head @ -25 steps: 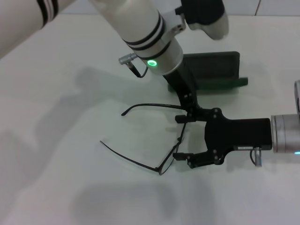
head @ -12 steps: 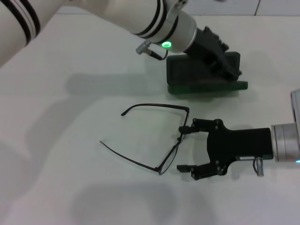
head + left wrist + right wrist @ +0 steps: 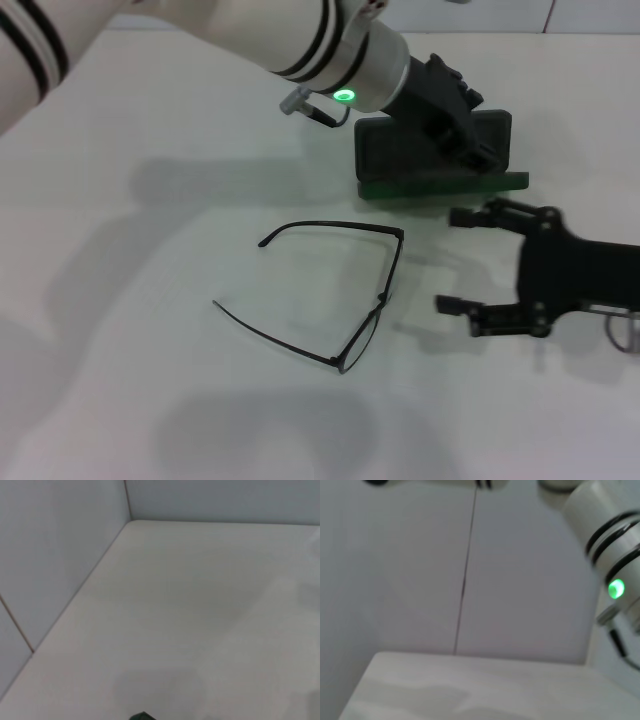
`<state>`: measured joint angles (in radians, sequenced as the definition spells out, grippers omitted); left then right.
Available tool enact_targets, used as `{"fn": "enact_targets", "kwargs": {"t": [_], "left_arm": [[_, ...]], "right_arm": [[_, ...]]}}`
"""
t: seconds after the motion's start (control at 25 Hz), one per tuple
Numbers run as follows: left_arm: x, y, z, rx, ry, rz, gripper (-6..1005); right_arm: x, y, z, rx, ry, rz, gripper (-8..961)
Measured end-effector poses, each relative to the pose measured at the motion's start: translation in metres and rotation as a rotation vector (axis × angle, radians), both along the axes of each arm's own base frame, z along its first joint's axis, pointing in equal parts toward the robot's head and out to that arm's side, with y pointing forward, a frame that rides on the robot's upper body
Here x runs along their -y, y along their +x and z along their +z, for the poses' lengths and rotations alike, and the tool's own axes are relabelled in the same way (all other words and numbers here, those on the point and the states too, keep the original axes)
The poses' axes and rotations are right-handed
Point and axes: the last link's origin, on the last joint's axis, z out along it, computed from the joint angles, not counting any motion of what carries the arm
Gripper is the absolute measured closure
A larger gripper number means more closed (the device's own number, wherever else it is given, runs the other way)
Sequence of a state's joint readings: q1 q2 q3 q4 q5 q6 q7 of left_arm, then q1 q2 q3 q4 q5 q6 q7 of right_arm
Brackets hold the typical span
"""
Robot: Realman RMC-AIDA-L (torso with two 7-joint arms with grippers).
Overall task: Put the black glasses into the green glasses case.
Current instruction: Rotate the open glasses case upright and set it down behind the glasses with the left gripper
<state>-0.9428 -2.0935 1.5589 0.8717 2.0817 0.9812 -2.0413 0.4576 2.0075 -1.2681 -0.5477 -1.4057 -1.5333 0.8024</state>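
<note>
The black glasses (image 3: 384, 297) lie on the white table in the head view, both temple arms unfolded and pointing left. My right gripper (image 3: 448, 258) is open just to the right of their front, apart from them and holding nothing. Behind them stands the green glasses case (image 3: 400, 152), its light green edge (image 3: 445, 185) facing the front. My left gripper (image 3: 455, 105) reaches in from the upper left and lies over the top of the case. A dark green corner of the case (image 3: 141, 716) peeks into the left wrist view.
The white table (image 3: 150, 200) stretches bare to the left and front of the glasses. A pale wall with a seam (image 3: 462, 590) fills the right wrist view, with the left arm's green light (image 3: 616, 588) beside it.
My left gripper has left the glasses and swung back right onto the case. My right gripper has drawn back to the right, away from the glasses' front. The glasses have stayed in place.
</note>
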Motion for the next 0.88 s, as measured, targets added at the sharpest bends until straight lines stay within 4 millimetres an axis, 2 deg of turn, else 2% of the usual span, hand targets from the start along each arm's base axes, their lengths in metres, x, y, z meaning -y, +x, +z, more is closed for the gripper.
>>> {"fn": "enact_targets", "kwargs": {"t": [0.24,0.88], "left_arm": [[0.001,-0.003,0.006,-0.003,0.023,-0.026,240],[0.001,-0.007,0.007,-0.011,0.031,-0.044,240]], "right_arm": [[0.007,0.013,0.018,-0.013,0.004,-0.01,70],[0.011,0.011,0.007,0.029,-0.05,0.014,74]]}}
